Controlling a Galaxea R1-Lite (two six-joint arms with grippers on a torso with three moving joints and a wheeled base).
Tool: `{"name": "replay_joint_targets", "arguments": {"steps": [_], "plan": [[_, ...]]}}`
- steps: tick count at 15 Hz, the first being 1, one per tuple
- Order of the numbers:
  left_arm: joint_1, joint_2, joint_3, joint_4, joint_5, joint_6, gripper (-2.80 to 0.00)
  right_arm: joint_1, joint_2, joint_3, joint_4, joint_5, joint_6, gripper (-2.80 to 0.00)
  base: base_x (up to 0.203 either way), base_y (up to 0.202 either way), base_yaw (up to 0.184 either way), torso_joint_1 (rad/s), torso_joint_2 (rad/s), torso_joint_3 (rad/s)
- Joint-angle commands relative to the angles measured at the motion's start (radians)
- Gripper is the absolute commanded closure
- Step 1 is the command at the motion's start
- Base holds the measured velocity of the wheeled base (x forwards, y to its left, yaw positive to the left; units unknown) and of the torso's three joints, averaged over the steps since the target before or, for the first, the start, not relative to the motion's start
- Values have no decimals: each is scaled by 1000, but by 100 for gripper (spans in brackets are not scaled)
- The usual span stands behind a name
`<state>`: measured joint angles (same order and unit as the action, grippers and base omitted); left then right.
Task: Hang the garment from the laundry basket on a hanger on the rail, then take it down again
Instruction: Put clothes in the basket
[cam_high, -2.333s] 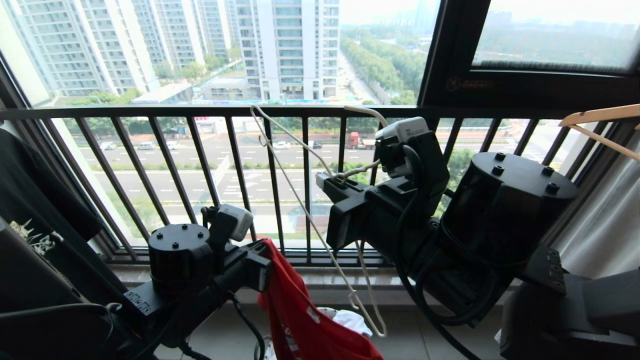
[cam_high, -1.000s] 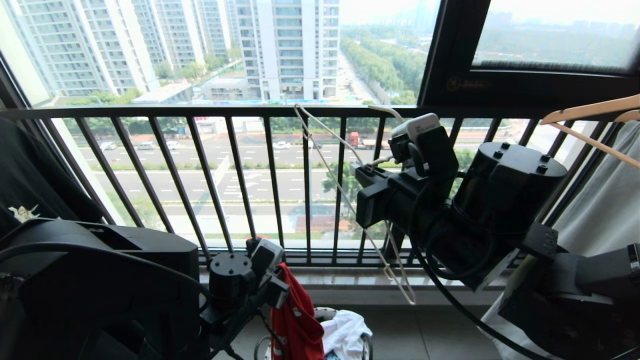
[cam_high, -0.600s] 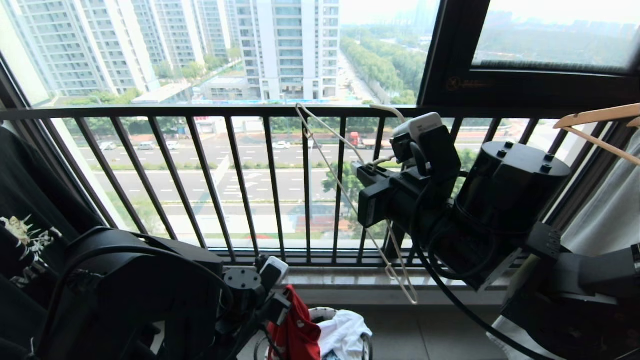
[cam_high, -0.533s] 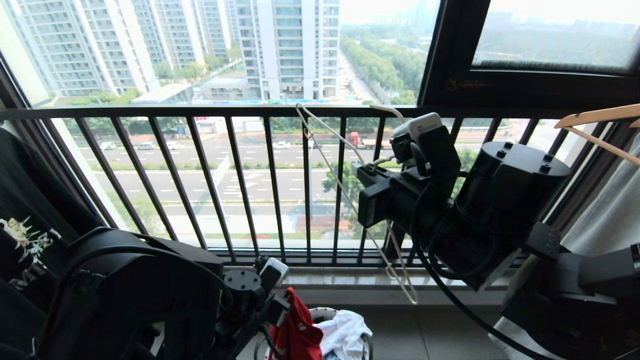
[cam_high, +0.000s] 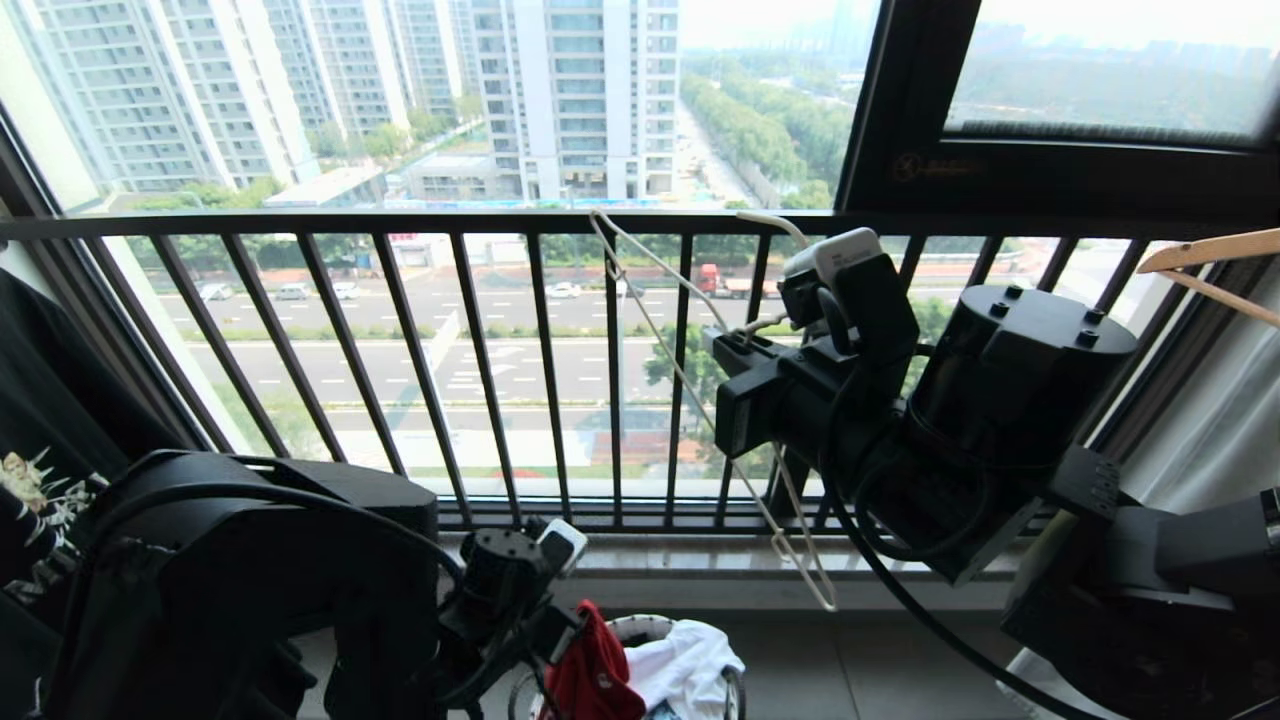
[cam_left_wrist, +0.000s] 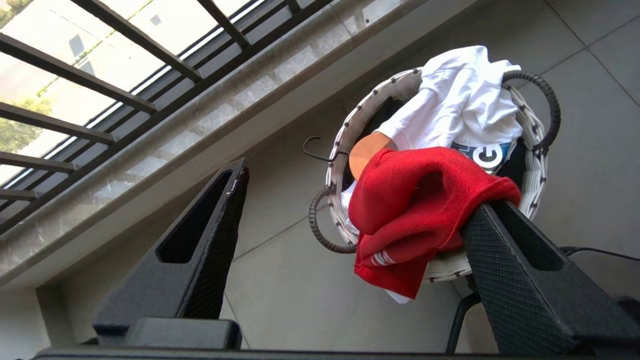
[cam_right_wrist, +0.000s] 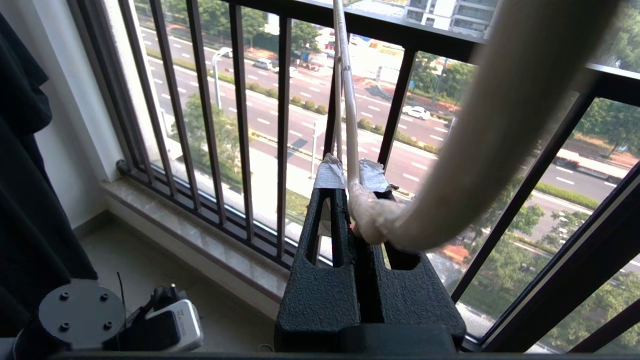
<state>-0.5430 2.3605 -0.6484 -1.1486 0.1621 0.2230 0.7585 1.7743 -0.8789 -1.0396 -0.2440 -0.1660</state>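
The red garment (cam_left_wrist: 410, 210) lay bunched over the rim of the laundry basket (cam_left_wrist: 530, 165), draped against one finger of the wide-open left pincer (cam_left_wrist: 350, 235), which gripped nothing. Under it sat a white T-shirt (cam_left_wrist: 465, 100) showing a large "G" on a blue band; no other lettering could be read. Up by the balustrade (cam_high: 480, 350), the right pincer (cam_right_wrist: 350, 185) was clamped tight on the cream hanger (cam_high: 690, 380).

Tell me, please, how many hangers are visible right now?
3: the cream-white wire hanger, clamped in the right gripper before the balustrade, a wooden hanger at far right, and one in the laundry basket, its dark hook sticking out over the rim. Others may be hidden.
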Motion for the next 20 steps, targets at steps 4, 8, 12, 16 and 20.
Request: {"name": "replay_joint_targets", "arguments": {"steps": [4, 8, 12, 16, 20], "plan": [[2, -113, -171, 509, 1, -49, -280, -1, -3, -2, -8, -1, -15, 0, 0, 0, 0, 0, 0, 0], [3, -184, -309, 865, -1, -208, -280, -1, -6, 0, -7, -1, -15, 0, 0, 0, 0, 0, 0, 0], [10, -329, -209, 871, 1, -226, 0, -1, -4, 20, -5, -1, -15, 0, 0, 0, 0, 0, 0, 0], [10, -612, -189, 931, 0, -233, 0, 8, -35, 105, -2, -20, -26, 0, 0, 0, 0, 0, 0, 0], [13, -848, -251, 1089, -4, -220, 0, 16, -142, 89, 94, -96, -112, 0, 0, 0, 0, 0, 0, 0]]}}
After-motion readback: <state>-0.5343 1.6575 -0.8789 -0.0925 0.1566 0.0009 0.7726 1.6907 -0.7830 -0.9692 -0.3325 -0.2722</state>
